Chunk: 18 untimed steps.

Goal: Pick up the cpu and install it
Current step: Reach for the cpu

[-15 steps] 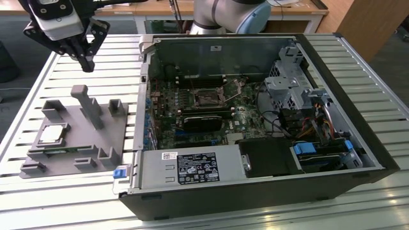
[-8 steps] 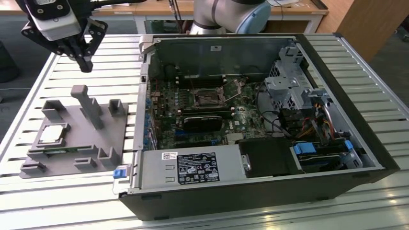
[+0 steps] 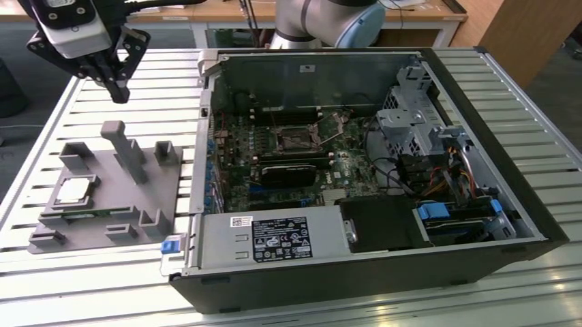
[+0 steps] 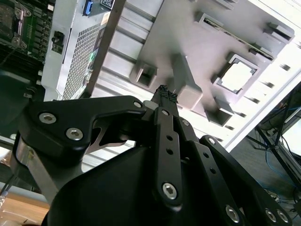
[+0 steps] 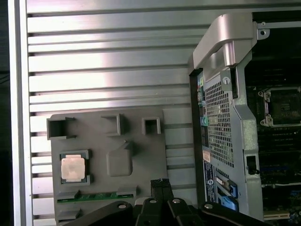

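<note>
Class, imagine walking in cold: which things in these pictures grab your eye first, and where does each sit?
The open computer case dominates the slatted table, its motherboard socket near the middle. At the exterior view's left, the cpu lies in a grey fixture tray. The black gripper hangs in the air over that side, jaws shut, holding nothing.

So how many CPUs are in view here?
1. The cpu lies in a square recess of the grey fixture tray, at the exterior view's left of the open computer case.

Edge of fixture tray (image 5: 149, 157) behind the hand (image 5: 160, 184)
</note>
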Motion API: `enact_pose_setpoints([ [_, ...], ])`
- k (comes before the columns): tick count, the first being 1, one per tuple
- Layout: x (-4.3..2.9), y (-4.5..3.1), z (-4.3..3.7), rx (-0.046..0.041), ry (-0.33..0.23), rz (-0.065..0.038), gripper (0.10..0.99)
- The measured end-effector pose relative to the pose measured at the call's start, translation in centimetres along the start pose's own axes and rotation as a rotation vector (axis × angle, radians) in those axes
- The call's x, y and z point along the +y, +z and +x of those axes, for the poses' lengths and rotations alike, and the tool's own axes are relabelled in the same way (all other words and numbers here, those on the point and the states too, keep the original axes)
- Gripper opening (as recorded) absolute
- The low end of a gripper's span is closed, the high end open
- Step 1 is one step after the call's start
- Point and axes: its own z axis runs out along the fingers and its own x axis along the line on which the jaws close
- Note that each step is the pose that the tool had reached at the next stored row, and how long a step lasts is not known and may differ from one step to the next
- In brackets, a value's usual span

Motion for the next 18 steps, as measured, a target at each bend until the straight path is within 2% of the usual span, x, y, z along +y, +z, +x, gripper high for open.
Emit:
enact_pose_setpoints([
  [11,-0.05,0.03,0.69,0.0,0.0,0.0,0.106],
  [18,-0.14,0.03,1.82,0.0,0.0,0.0,0.106],
])
